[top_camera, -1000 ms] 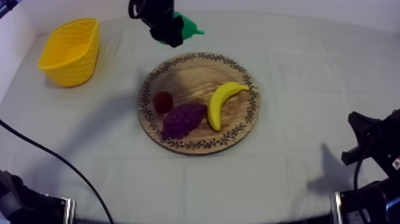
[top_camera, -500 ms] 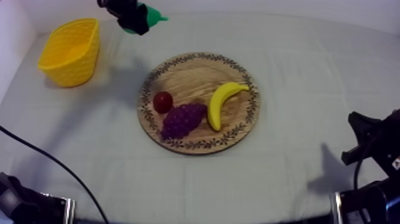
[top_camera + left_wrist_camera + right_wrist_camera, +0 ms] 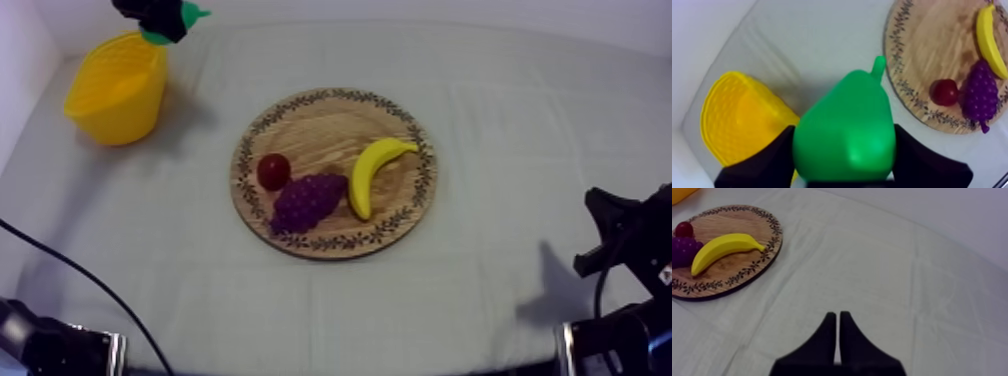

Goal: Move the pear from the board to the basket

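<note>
My left gripper (image 3: 160,18) hangs over the far rim of the yellow basket (image 3: 117,88), shut on the green pear (image 3: 180,17). From the left wrist the pear (image 3: 847,134) sits between my two black fingers (image 3: 767,160), with the basket (image 3: 737,120) just beside and below it. The round wooden board (image 3: 330,120) lies mid-table and carries a banana (image 3: 372,172), a bunch of grapes (image 3: 307,198) and a small red fruit (image 3: 273,170). My right gripper (image 3: 610,235) rests low at the right, its fingers (image 3: 838,338) together as a narrow wedge.
The basket stands at the far left near a white side wall (image 3: 20,70). In the right wrist view the board (image 3: 767,238) with its banana (image 3: 722,249) lies off beyond the fingertips over bare cloth (image 3: 882,278).
My left arm has carried the pear leftward from behind the board's far edge to above the basket. The right arm and the fruit on the board have stayed still.
</note>
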`<state>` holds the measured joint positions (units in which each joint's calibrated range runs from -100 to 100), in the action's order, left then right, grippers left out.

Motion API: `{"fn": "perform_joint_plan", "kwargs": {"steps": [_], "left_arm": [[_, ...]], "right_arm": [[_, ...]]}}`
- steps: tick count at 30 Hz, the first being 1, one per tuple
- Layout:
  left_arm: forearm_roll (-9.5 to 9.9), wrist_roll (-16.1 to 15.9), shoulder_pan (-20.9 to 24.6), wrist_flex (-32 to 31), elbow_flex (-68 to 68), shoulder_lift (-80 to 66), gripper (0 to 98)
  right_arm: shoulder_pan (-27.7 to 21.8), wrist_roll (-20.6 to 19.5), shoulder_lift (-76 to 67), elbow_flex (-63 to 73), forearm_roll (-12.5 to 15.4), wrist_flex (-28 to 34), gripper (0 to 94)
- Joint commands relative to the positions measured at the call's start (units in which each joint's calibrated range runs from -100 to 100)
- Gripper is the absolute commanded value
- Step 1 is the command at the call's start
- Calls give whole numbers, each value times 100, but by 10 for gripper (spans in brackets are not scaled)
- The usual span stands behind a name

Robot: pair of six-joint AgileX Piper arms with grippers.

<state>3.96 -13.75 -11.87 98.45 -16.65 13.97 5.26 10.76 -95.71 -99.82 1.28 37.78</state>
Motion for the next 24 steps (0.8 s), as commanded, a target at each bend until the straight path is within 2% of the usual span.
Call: {"fn": "perform_joint_plan", "kwargs": {"steps": [1, 15, 24], "left_arm": [[-12, 113, 165, 11, -40, -3, 491], [-40, 878, 905, 116, -273, -75, 468], [-199, 961, 1390, 130, -409, -19, 477]], "right_arm": [[3, -4, -4, 5, 1, 4, 4], [3, -4, -4, 5, 1, 4, 4], [3, -4, -4, 5, 1, 4, 4]]}}
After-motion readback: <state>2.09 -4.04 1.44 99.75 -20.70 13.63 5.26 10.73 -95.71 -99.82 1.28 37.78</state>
